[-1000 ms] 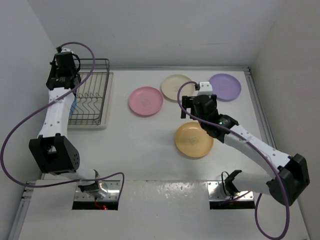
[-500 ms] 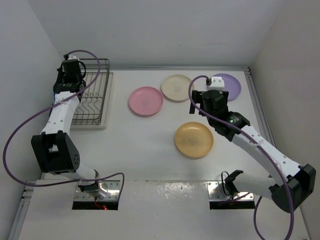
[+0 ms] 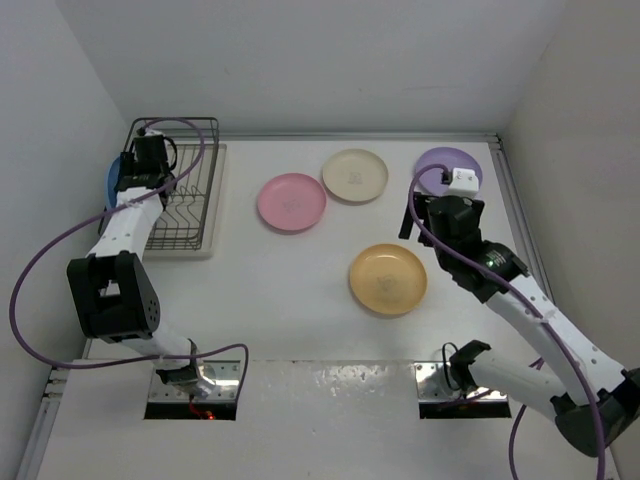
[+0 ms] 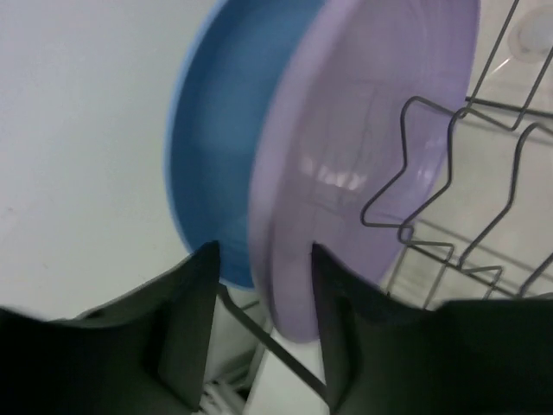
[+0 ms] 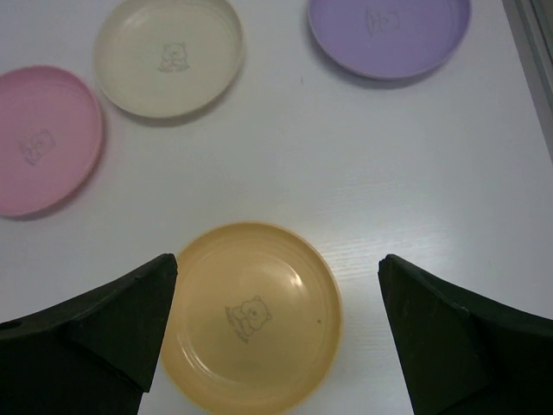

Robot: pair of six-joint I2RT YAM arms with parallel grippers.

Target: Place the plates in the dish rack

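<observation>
In the left wrist view a purple plate (image 4: pixel 346 164) stands on edge in the dish rack (image 4: pixel 484 233), beside a blue plate (image 4: pixel 225 138) that stands upright too. My left gripper (image 4: pixel 263 333) is open, its fingers apart on either side of the purple plate's lower rim. On the table lie a pink plate (image 3: pixel 291 201), a cream plate (image 3: pixel 355 175), a second purple plate (image 3: pixel 445 160) and a yellow-orange plate (image 3: pixel 388 279). My right gripper (image 5: pixel 285 337) hangs wide open above the yellow-orange plate (image 5: pixel 255 316), holding nothing.
The dish rack (image 3: pixel 190 185) sits on a beige tray at the table's back left, close to the left wall. White walls close in the table on the left, back and right. The right arm reaches over the table's right half.
My left gripper's jaws have opened off the purple plate, which now stands in the rack. The right arm has swung right, towards the purple plate on the table.
</observation>
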